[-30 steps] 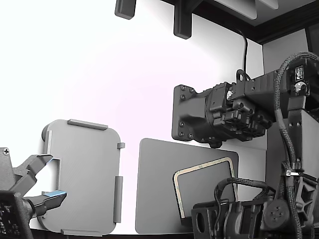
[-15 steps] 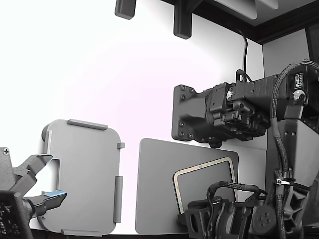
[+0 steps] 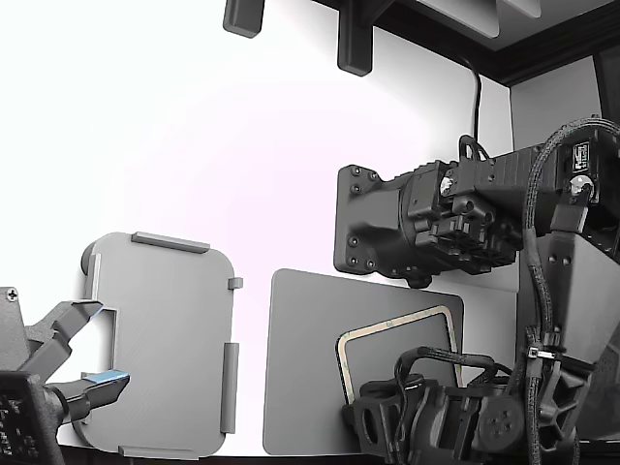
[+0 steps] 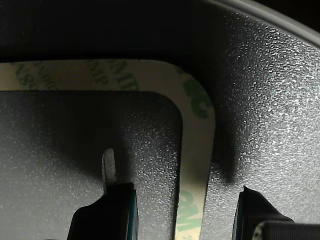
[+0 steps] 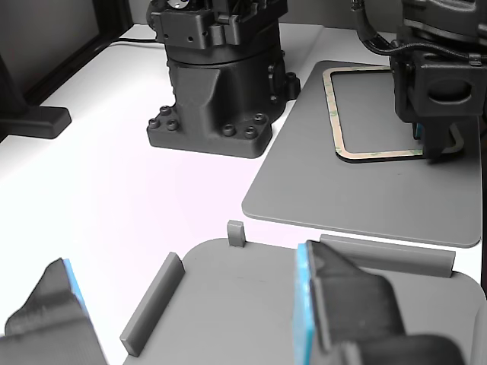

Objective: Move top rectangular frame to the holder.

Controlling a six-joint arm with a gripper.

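White table (image 3: 194,145), dark mat (image 5: 319,186), gripper (image 4: 182,210) low with jaws apart around the frame's (image 4: 197,150) edge.

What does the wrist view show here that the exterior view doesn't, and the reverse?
Only the wrist view: the pincer open, one finger inside the frame's opening and one outside, straddling its side strip near a rounded corner, plus green print on the strip.

Only the exterior view: the light grey holder at that view's left, apart from the mat, and the black arm base behind.

Both: the frame lying flat on the dark mat, not yet lifted.
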